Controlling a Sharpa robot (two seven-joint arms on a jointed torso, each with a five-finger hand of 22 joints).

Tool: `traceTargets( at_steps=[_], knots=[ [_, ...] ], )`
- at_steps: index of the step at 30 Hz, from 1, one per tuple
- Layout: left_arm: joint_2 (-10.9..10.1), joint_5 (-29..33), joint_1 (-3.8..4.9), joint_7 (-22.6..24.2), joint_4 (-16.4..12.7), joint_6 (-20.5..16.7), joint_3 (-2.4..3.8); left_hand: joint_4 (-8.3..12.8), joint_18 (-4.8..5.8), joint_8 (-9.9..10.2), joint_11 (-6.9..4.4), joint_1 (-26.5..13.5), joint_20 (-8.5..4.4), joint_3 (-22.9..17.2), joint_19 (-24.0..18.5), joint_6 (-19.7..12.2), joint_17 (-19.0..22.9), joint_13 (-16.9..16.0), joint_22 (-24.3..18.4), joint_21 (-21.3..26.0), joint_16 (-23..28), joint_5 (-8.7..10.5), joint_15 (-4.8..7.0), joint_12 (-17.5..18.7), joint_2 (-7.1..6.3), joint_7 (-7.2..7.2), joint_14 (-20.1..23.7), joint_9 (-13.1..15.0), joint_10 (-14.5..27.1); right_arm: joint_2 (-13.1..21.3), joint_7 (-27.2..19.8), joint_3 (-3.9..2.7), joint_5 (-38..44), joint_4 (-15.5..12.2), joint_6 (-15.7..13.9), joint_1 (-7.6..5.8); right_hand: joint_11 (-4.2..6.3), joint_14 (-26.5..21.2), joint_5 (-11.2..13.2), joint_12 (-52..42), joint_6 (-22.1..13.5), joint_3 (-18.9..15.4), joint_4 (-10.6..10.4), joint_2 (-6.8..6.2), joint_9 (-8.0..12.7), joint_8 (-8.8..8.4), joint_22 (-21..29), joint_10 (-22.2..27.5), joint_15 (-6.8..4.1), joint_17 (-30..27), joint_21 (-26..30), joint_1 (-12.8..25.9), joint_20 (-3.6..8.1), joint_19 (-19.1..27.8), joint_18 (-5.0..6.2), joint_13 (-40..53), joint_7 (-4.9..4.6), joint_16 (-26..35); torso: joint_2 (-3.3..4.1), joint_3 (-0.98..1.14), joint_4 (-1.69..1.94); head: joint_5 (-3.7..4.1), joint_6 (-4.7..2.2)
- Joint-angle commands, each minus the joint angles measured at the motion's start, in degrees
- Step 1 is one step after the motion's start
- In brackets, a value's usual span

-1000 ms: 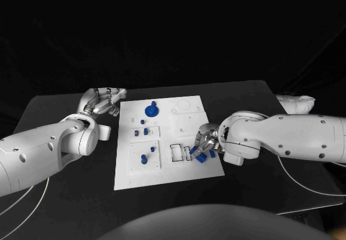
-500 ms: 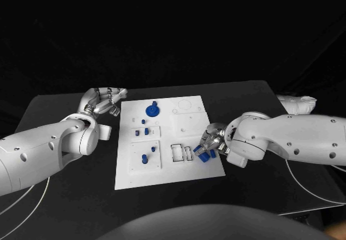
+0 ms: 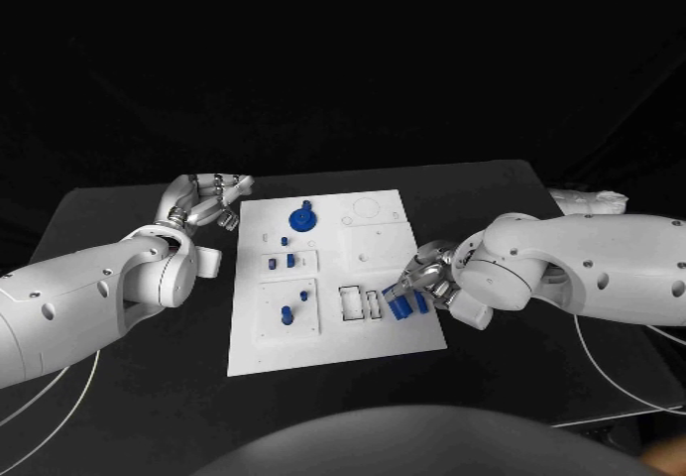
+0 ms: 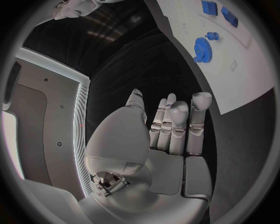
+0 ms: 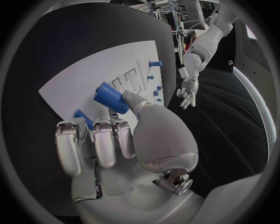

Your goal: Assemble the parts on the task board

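Observation:
The white task board (image 3: 326,342) lies in the middle of the black table. On it stand a blue gear (image 3: 301,219), two small blue blocks (image 3: 282,263) and a blue piece (image 3: 286,315) in the lower left square. My right hand (image 3: 424,282) is over the board's right edge, beside the black-rimmed slots (image 3: 352,302). It pinches a blue part (image 5: 109,98) between thumb and fingers, and another blue piece (image 5: 81,115) shows under the fingers. My left hand (image 3: 209,201) hovers off the board's far left corner, fingers straight and holding nothing (image 4: 172,123).
The black table (image 3: 129,397) runs around the board on all sides. From the left wrist, the gear (image 4: 202,49) and two blue blocks (image 4: 219,11) show on the board (image 4: 245,79). A cable (image 3: 601,362) runs under my right arm.
My right arm and hand have shifted slightly right, carrying the blue part. The left hand has not moved.

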State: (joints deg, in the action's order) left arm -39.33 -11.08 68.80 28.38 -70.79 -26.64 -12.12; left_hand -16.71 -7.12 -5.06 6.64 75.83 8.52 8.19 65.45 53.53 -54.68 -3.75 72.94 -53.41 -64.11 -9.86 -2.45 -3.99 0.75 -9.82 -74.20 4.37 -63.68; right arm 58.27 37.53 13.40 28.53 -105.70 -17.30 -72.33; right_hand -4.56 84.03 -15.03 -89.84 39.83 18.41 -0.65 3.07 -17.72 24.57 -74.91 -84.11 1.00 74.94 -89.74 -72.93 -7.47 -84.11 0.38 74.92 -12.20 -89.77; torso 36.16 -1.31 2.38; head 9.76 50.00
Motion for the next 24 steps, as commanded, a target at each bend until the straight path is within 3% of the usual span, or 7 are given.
traceTargets(
  at_steps=[1,9,24],
  knots=[
    [0.2,-0.2,0.03,0.2,-0.1,0.9,0.03,0.0,-0.64,-0.4,-0.3,0.1,0.09,0.3,-0.3,-0.3,0.1,-0.1,0.0,0.1,0.3,-0.2,0.11,-0.1,0.44,0.1,0.3,0.0,0.0,-0.5,-3.3,0.01,-6.6,0.4,-0.9,-0.17,0.43,6.0,0.4,-0.2,8.8,-0.2,-0.4,-0.18,0.1,-0.51,-15.1,-5.9,-0.3,15.1,-0.3,1.0,0.49,-5.9,-0.38,15.1,4.11,-0.2,0.02,0.0,0.04,-0.07,0.0],
    [0.2,-0.2,0.03,0.2,0.0,1.0,0.02,0.0,-0.64,-0.4,-0.3,0.1,0.09,0.3,-0.3,-0.3,0.1,-0.1,0.0,0.1,0.3,-0.2,0.11,-0.1,0.44,0.1,0.3,0.0,0.0,-1.6,-6.5,-0.02,-10.7,1.5,-1.4,-0.34,0.43,6.0,0.7,-0.2,9.0,-0.7,-0.9,-0.27,0.2,-1.16,-15.1,-5.9,-0.32,15.1,-0.3,1.5,0.54,-5.9,-0.38,15.1,4.11,-0.2,0.0,0.01,0.05,-0.17,0.0],
    [0.5,-0.2,0.03,0.2,0.1,1.2,0.02,0.0,-0.64,-0.4,-0.3,0.1,0.1,0.3,-0.3,-0.3,0.1,-0.1,0.0,0.2,0.3,-0.23,0.11,-0.1,0.5,0.11,0.3,0.0,0.0,-5.6,-7.0,-0.02,-13.1,4.6,0.8,-0.13,0.51,6.0,2.1,-0.2,9.7,-1.6,-1.4,-0.52,0.3,-2.26,-15.1,-5.9,-0.41,15.1,-0.3,2.0,0.62,-5.9,-0.38,15.1,4.2,-0.2,0.02,0.05,0.05,-0.53,0.0]
  ],
)
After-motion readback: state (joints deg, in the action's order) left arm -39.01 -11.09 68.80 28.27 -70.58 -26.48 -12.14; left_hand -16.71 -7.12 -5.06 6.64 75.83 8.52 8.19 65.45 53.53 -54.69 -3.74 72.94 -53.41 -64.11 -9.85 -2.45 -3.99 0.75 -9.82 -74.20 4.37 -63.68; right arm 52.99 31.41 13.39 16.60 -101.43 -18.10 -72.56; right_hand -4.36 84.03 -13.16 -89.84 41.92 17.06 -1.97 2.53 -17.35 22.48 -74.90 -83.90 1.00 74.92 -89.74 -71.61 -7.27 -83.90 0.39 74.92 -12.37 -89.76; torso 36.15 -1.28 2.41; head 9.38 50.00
